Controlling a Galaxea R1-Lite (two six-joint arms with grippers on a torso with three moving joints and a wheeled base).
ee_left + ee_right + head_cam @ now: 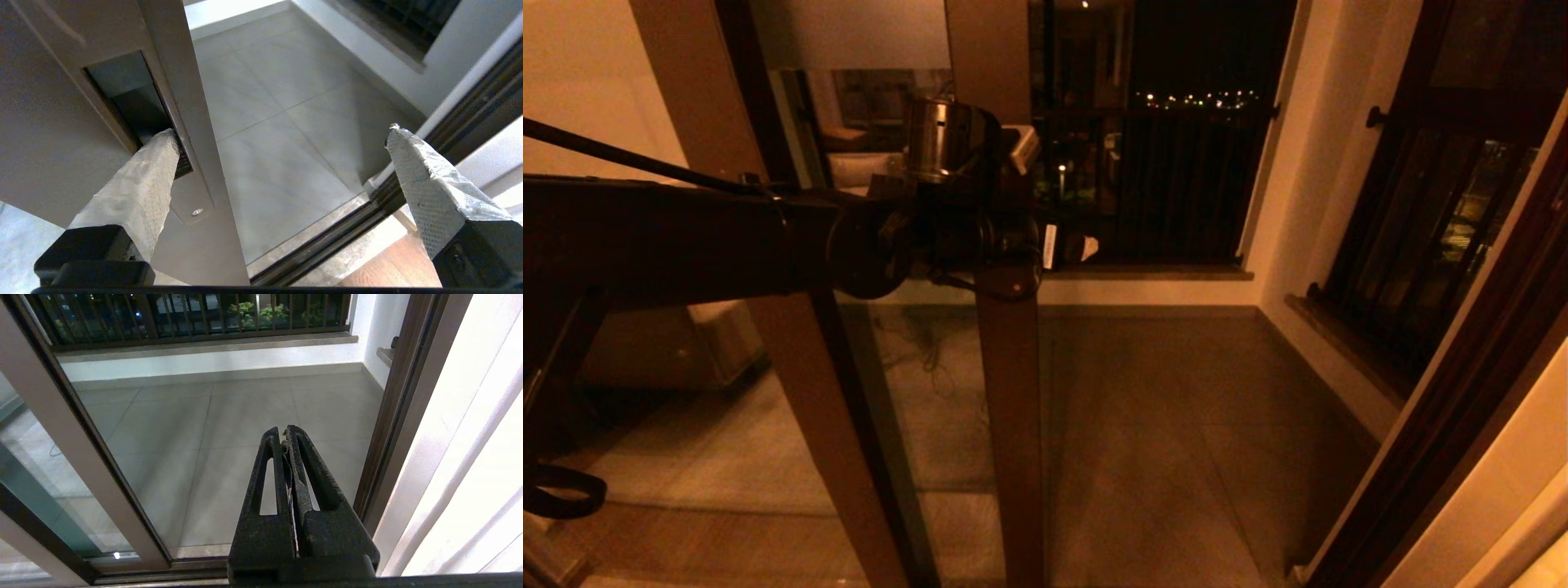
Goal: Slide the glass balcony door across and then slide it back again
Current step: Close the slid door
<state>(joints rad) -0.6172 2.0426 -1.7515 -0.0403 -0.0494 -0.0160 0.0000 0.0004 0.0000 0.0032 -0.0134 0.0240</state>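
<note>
Door stile (1011, 425) upright, L hand (282, 134) in slot (135, 106)

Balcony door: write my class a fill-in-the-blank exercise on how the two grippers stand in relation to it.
1. One finger of the left gripper sits inside the door's handle ____.
2. The left gripper is ____, with its other finger out over the balcony floor.
3. The right gripper is ____ and holds nothing.
4. The right gripper touches no part of the door and points at the tiled ____.

Missing words: slot; open; shut; floor
</note>
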